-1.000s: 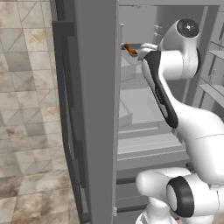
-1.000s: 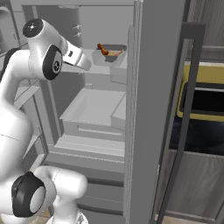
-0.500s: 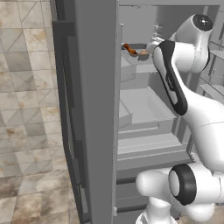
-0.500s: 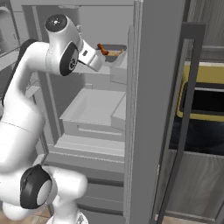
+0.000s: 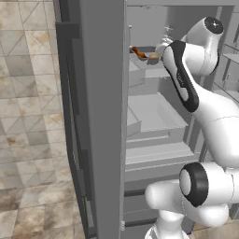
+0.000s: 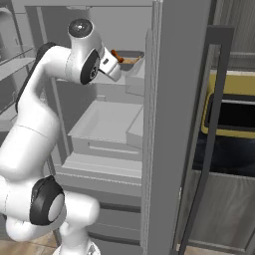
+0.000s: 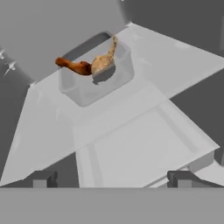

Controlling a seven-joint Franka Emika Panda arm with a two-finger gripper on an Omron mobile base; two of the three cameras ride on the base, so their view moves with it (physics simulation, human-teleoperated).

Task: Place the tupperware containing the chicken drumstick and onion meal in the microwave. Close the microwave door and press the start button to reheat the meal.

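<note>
The tupperware (image 7: 96, 83) is a grey see-through tub on the upper shelf (image 7: 144, 52) of an open fridge. Inside it, the orange-brown chicken drumstick (image 7: 72, 66) lies beside the golden onion (image 7: 103, 63). My gripper (image 7: 113, 179) is open and holds nothing. It hangs in front of and above the tub, well apart from it. The tupperware (image 5: 144, 58) also shows past my arm in the left base view. In the right base view my hand is just left of the tupperware (image 6: 130, 59). The microwave and its door are partly in view.
The open fridge door (image 5: 100, 116) stands at my left. A grey panel (image 6: 174, 124) with a long dark handle (image 6: 206, 144) stands at my right. A shallow grey drawer (image 6: 107, 127) sits below the shelf. A yellow-framed black appliance (image 6: 229, 112) is farther right.
My arm has lifted and swung in toward the upper shelf, bringing the hand closer to the tupperware. The jaws stayed open. The tub has not moved.
</note>
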